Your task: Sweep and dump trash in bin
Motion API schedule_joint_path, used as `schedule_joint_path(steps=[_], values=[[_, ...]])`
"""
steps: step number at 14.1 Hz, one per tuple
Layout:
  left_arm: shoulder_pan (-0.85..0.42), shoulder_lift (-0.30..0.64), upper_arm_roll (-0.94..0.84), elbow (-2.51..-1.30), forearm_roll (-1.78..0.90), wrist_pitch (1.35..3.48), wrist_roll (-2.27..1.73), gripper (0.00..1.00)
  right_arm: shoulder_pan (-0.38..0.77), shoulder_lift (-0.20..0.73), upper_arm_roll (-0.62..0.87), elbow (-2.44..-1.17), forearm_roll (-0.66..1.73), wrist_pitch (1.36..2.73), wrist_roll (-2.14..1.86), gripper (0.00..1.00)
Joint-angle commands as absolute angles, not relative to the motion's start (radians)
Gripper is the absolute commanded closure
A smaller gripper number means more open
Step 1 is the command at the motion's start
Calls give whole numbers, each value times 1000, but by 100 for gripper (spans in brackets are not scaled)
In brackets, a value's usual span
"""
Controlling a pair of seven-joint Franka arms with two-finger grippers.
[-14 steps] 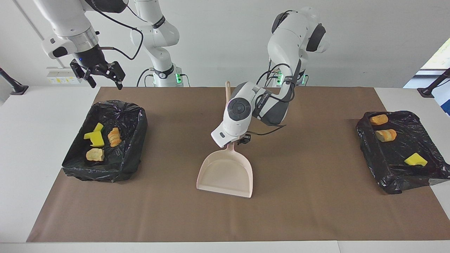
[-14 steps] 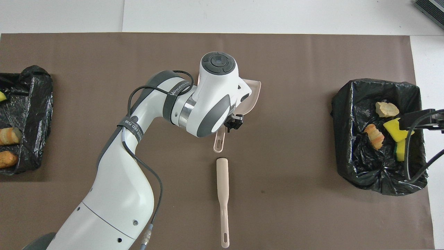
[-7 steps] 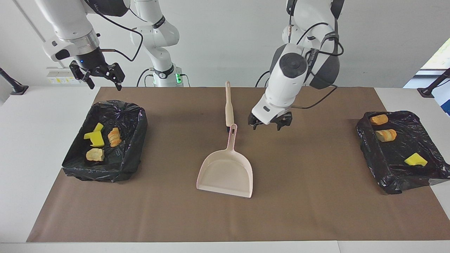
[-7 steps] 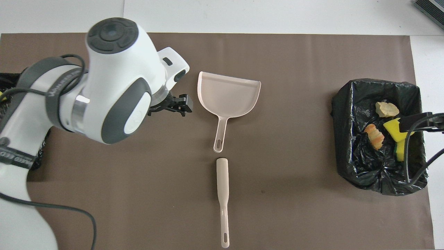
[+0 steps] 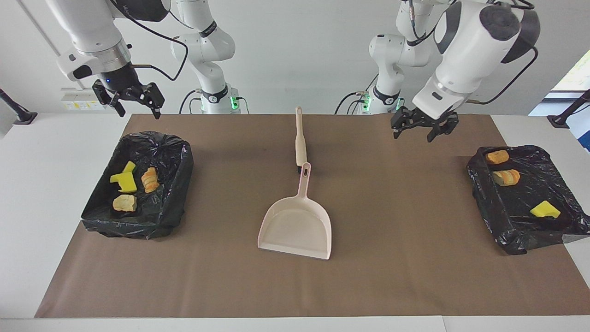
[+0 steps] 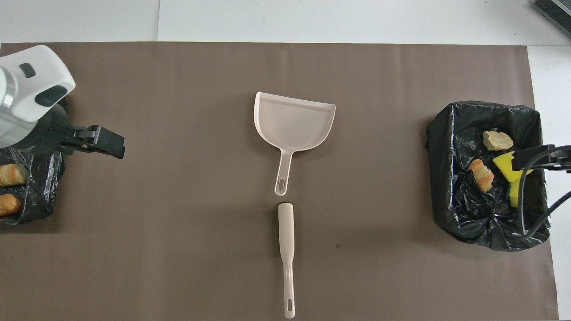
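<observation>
Right pincer [image 5: 133, 99] hangs spread and empty above the bag-lined bin [image 5: 138, 184] at its end of the surface, four trash chunks [image 5: 131, 184] inside. Mid-mat, the pink dustpan [image 5: 296, 226] lies flat, the brush [image 5: 300, 138] just nearer the robots. Left pincer [image 5: 420, 125] is up, released, empty, beside the second bin [image 5: 521, 198] holding three chunks [image 5: 505, 177].

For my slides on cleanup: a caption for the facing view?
Dustpan and brush lie mid-table, trash in both bins; left gripper and right gripper raised, open.
</observation>
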State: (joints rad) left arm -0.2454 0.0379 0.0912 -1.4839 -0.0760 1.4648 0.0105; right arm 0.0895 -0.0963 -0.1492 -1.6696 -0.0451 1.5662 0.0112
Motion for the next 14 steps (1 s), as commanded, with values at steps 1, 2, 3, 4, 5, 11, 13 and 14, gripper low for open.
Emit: schedule_joint_path(steps=[1, 2, 3, 4, 5, 11, 13, 14], values=[[-206, -29, 83, -1525, 4, 1439, 112, 0, 86, -120, -147, -1698, -23, 1582, 28, 0], [-195, -25, 86, -1513, 8, 1436, 145, 0, 86, -120, -147, -1700, -23, 1582, 28, 0], [-184, -17, 86, -1499, 6, 1425, 147, 0, 86, -120, -147, -1700, -23, 1582, 29, 0], [-183, -14, 86, -1488, 5, 1402, 144, 0, 86, -120, -147, -1700, -23, 1583, 29, 0], [-180, -14, 86, -1486, 6, 1396, 144, 0, 87, -120, -147, -1700, -23, 1585, 29, 0], [-140, -28, 86, -1529, 8, 1408, 149, 0, 87, -120, -147, -1698, -25, 1583, 29, 0], [-138, -28, 86, -1531, 6, 1414, 150, 0, 87, -120, -147, -1700, -25, 1585, 29, 0], [-138, -28, 86, -1531, 6, 1414, 150, 0, 87, -120, -147, -1700, -25, 1585, 29, 0]])
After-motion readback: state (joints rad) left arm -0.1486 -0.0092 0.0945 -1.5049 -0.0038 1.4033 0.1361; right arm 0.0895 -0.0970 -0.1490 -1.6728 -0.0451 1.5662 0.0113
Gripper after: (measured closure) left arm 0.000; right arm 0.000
